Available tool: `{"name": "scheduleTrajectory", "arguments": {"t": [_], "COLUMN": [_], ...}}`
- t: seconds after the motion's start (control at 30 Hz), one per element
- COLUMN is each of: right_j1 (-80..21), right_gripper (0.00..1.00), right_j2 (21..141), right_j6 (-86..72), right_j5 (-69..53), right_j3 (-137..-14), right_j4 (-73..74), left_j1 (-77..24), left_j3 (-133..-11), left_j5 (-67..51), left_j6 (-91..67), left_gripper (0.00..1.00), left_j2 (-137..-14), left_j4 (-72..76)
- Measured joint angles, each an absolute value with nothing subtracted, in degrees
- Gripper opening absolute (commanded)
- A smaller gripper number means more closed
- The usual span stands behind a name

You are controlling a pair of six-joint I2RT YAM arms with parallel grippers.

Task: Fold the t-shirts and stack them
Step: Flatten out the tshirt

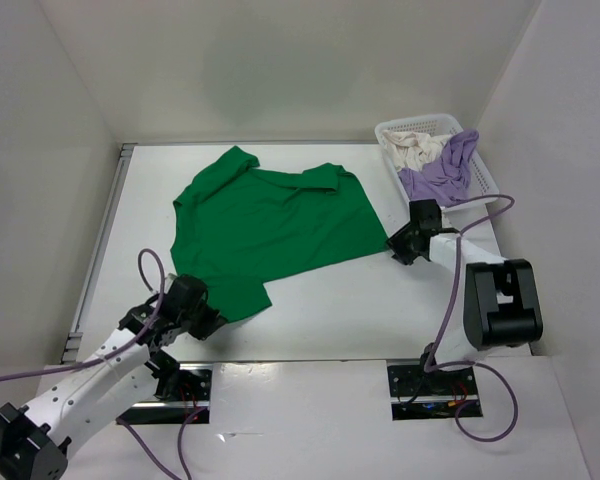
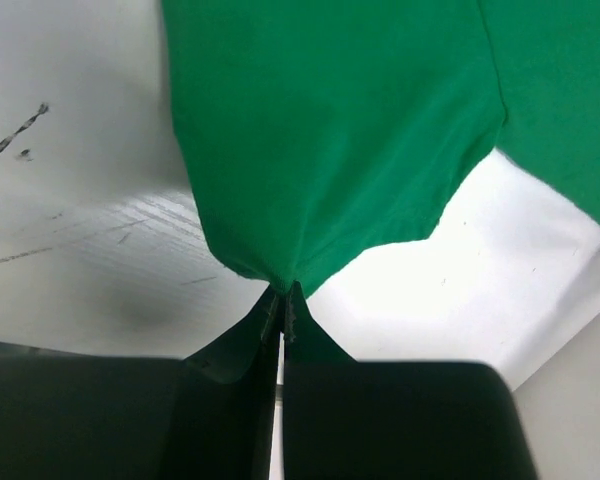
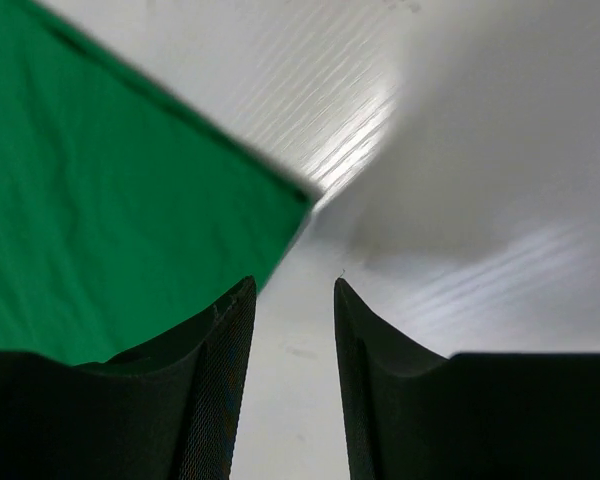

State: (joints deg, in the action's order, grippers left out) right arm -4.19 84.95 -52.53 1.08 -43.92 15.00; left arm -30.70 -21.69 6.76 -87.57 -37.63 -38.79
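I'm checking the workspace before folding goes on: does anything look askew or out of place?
The green t-shirt lies slanted on the table, not squared up. The lavender t-shirt droops over the white basket's near rim, beside the cream t-shirt. Nothing looks damaged.

No legible text, labels — none anywhere

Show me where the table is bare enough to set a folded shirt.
Bare: the table strip between the green shirt and the near edge, and the strip left of the shirt. Crowded: far right by the basket, and around the right gripper at the shirt's corner.
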Motion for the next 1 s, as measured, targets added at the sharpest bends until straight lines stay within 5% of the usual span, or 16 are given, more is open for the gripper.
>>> {"name": "scheduleTrajectory", "arguments": {"t": [0.37,0.67,0.83,1.0], "right_j1": [-2.79,-3.75,-6.96,-12.29], "right_gripper": [0.41,0.00,0.00,0.00], "right_j2": [92.42,94.35,93.43,79.37], "right_j6": [-54.85,-55.68,-55.27,-53.08], "right_j5": [1.19,1.76,4.14,6.33], "right_j3": [-46.00,-47.57,-50.02,-54.04], "right_j4": [9.67,10.04,13.65,22.17], "left_j1": [-30.70,-30.70,-28.82,-20.71], "left_j3": [-22.57,-23.09,-26.63,-44.29], "left_j5": [7.27,7.38,8.08,10.66], "left_j6": [-81.34,-79.88,-77.71,-68.34], "left_gripper": [0.00,0.00,0.00,0.05], "left_j2": [-39.09,-39.11,-39.16,-44.01], "left_j4": [-36.56,-35.81,-37.17,-41.50]}}
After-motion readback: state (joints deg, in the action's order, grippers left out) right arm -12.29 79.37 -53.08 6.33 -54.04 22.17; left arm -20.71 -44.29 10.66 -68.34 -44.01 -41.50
